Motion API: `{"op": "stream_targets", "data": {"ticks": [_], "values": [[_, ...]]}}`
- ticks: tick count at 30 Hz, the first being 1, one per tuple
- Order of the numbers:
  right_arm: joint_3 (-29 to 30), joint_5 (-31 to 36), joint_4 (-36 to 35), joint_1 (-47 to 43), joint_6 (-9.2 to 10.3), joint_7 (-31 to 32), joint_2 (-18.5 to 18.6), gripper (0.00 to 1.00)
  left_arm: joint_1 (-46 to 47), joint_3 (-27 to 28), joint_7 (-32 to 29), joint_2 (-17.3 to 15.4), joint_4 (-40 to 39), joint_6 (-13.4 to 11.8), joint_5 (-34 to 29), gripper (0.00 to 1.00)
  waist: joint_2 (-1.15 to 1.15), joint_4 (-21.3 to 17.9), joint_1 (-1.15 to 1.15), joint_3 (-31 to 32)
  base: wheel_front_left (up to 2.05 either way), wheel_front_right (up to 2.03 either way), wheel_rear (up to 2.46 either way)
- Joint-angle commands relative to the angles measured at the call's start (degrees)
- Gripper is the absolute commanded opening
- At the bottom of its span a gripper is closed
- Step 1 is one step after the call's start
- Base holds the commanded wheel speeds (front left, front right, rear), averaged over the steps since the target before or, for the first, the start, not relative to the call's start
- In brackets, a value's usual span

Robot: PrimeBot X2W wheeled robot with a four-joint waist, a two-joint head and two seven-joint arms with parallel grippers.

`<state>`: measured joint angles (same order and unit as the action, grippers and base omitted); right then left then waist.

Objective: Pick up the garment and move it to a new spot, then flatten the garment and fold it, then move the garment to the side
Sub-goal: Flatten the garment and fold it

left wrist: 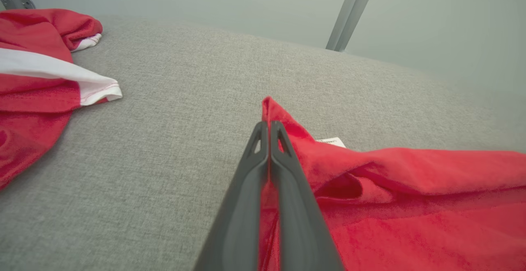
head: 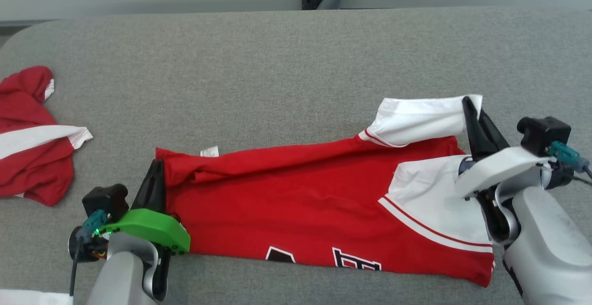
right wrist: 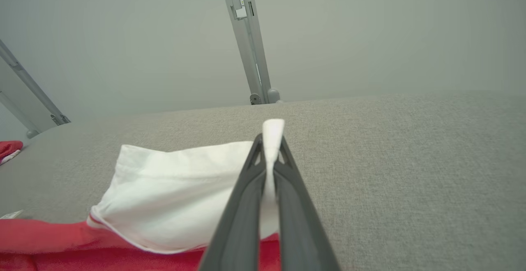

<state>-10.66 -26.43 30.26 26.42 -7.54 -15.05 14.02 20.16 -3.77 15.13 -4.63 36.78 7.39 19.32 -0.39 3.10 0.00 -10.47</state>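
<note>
A red jersey with white sleeves [head: 296,198] lies spread across the grey padded table, folded over along its near edge, with dark lettering showing at the front. My left gripper [head: 157,165] is shut on the jersey's red left corner [left wrist: 274,116], close to the table. My right gripper [head: 472,106] is shut on the white sleeve [right wrist: 176,193], holding its edge lifted off the surface at the jersey's right end. A small white label [head: 209,151] sticks out at the far hem.
A second red and white garment [head: 32,133] lies crumpled at the table's left edge, also seen in the left wrist view [left wrist: 37,82]. Bare grey table [head: 296,73] stretches behind the jersey. Metal frame posts [right wrist: 246,36] stand beyond the far edge.
</note>
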Motion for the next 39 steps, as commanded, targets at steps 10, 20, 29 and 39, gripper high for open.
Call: {"op": "stream_targets", "data": {"ticks": [10,20,29,39], "values": [[-0.6,-3.2,-3.3,-12.5,0.1,-0.1,-2.9,0.0,-8.1,1.4,0.0,-1.0,-1.8,0.1,0.1,0.0,0.39,-3.7,0.0,4.1,0.0,0.0,0.0],[1.4,-2.6,-1.9,-17.4,0.09,-0.2,-5.1,0.0,-13.0,4.8,0.0,0.0,-4.7,0.1,-0.2,0.0,0.39,-4.1,0.0,5.4,0.0,0.0,0.0],[4.1,-2.9,-4.0,-19.8,0.09,-0.2,-6.0,0.0,-16.1,6.3,0.0,0.9,-7.7,0.1,-0.6,0.0,0.39,-3.8,0.0,6.2,0.0,0.0,0.0],[4.2,-1.8,-3.4,-21.4,0.09,-0.2,-6.1,1.0,-17.5,10.0,0.0,1.3,-6.0,-0.1,-1.7,1.0,0.39,-4.6,0.0,6.1,0.0,0.0,0.0]]}}
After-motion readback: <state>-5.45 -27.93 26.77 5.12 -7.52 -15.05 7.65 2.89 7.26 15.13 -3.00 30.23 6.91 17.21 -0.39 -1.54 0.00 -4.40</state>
